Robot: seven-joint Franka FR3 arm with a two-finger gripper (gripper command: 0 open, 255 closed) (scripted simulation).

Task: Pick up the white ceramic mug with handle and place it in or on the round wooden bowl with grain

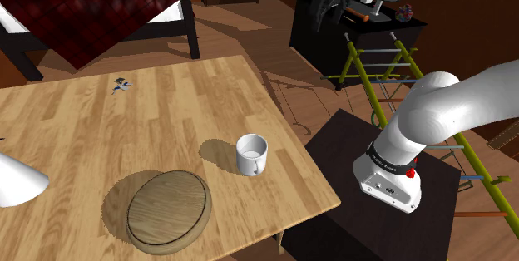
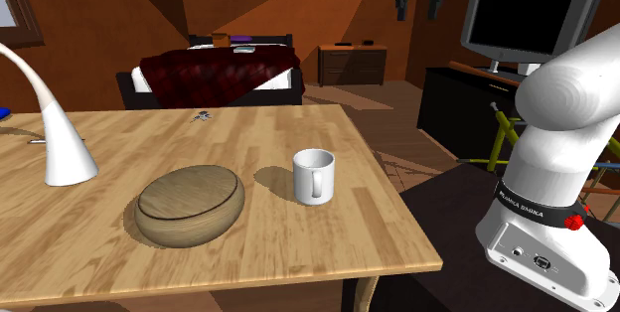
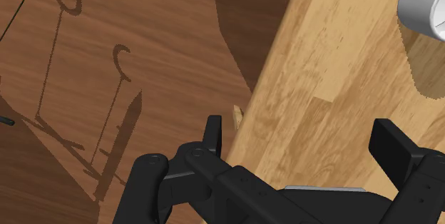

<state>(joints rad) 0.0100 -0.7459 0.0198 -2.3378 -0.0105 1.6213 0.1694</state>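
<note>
A bedroom with a light wooden table. Near its front edge lies the round wooden bowl. Toward the shoulder view's right, a little farther, the white mug stands upright, apart from the bowl. The black gripper hangs above the table's edge, fingers wide apart, holding nothing. I judge the approach is in hand: next it must come over the mug and descend around it.

floor: brown wood | bed: dark-red plaid cover | dresser by wall | TV on black cabinet
</note>
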